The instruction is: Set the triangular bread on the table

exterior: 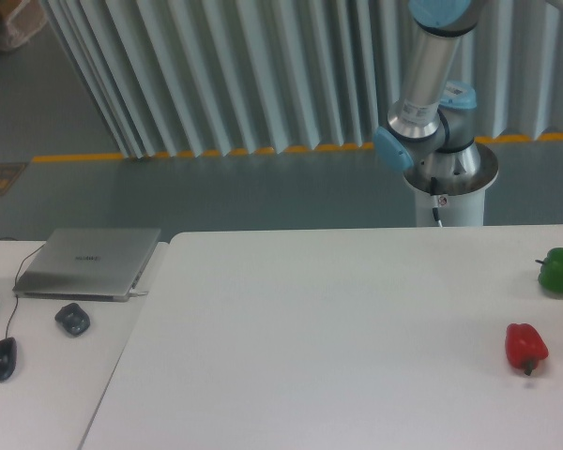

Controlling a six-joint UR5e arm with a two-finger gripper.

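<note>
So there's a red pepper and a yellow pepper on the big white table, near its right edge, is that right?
Not quite. The camera view shows the red pepper on the table, but the other pepper, farther back by the right edge, is green, not yellow.

The robot arm [422,70] is running out past the top edge, so its gripper is lying out of view. The green pepper [561,270] is being clipped by the right edge. The bread is not showing anywhere.
</note>
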